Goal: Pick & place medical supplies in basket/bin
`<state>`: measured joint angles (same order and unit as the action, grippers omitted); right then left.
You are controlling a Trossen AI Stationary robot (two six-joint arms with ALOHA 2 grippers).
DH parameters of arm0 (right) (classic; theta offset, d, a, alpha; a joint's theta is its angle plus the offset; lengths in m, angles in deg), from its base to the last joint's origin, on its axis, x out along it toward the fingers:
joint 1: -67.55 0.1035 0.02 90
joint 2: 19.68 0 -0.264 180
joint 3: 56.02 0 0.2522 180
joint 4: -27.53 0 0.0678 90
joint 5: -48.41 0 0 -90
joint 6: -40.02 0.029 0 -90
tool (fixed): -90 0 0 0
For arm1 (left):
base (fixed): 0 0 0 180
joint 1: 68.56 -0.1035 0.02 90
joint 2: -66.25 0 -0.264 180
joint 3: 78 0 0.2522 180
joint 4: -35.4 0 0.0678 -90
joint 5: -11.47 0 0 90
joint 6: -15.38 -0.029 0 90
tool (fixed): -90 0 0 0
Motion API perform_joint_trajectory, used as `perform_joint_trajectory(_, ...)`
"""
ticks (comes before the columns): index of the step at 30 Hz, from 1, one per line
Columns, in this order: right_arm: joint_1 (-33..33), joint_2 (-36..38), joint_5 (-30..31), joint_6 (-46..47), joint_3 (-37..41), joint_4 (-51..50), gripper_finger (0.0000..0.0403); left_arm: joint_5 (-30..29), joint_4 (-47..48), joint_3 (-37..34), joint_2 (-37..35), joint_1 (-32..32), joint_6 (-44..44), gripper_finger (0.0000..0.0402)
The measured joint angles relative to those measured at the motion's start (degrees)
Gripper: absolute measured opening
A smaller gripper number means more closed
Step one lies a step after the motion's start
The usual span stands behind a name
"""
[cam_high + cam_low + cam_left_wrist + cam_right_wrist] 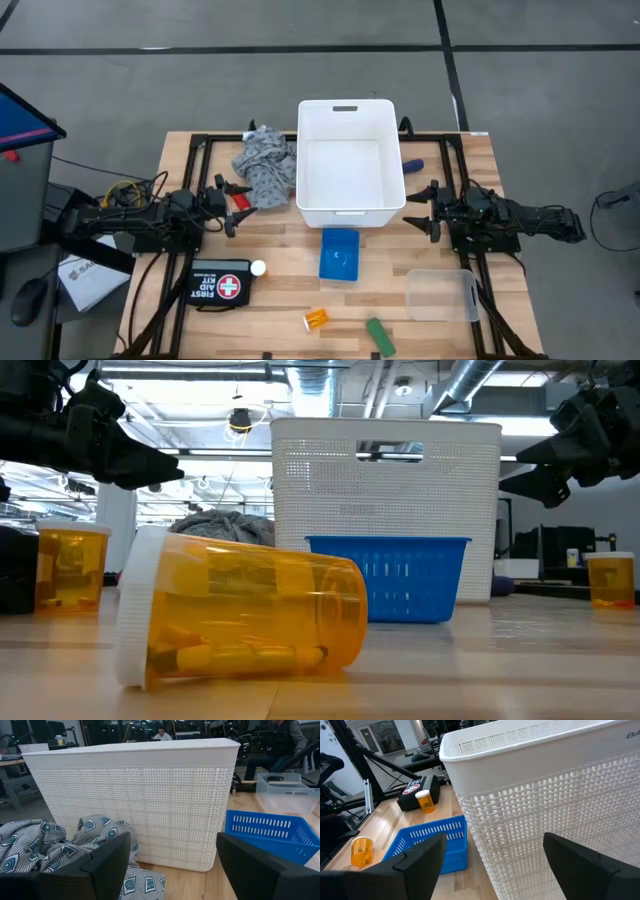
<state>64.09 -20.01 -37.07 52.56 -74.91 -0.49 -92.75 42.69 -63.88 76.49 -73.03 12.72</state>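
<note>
A large white basket (349, 160) stands at the middle of the wooden desk (280, 290), and a grey patterned cloth (263, 165) lies crumpled against its side toward the left arm. The left gripper (228, 203) sits just beside the cloth, jaws apart, with a red stick-like piece (241, 200) near them. The right gripper (420, 209) waits at the basket's other side, jaws apart. Before the basket lie a small blue basket (339, 254), a clear plastic bin (440, 295), a black first-aid kit (221, 285) with a white-capped bottle (258, 268) beside it, an orange pill bottle (316, 320) and a green piece (379, 336).
</note>
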Motion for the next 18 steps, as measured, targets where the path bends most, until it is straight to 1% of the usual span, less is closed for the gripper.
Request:
perform_joint_trajectory(4,-0.01,-0.01,0.00,0.00,0.00,0.00,0.0328,-0.03,-0.55,0.00,0.00,0.00,-0.15,0.0285)
perform_joint_trajectory(7,0.00,-0.01,0.00,0.00,0.00,0.00,0.0328,-0.15,-5.12,0.00,-0.04,0.00,-1.35,0.0285)
perform_joint_trajectory(10,-0.01,-0.01,0.09,-0.38,0.00,0.03,0.0328,-0.20,-6.93,0.00,-0.02,-0.02,-1.22,0.0285)
perform_joint_trajectory(15,-0.65,-0.01,1.50,-6.29,0.08,0.66,0.0328,-0.18,-9.18,0.00,-0.02,-0.01,-1.16,0.0285)
perform_joint_trajectory(18,-0.70,-0.01,1.80,-1.73,0.14,1.18,0.0328,-0.17,-11.05,0.00,0.00,-0.01,-1.15,0.0285)
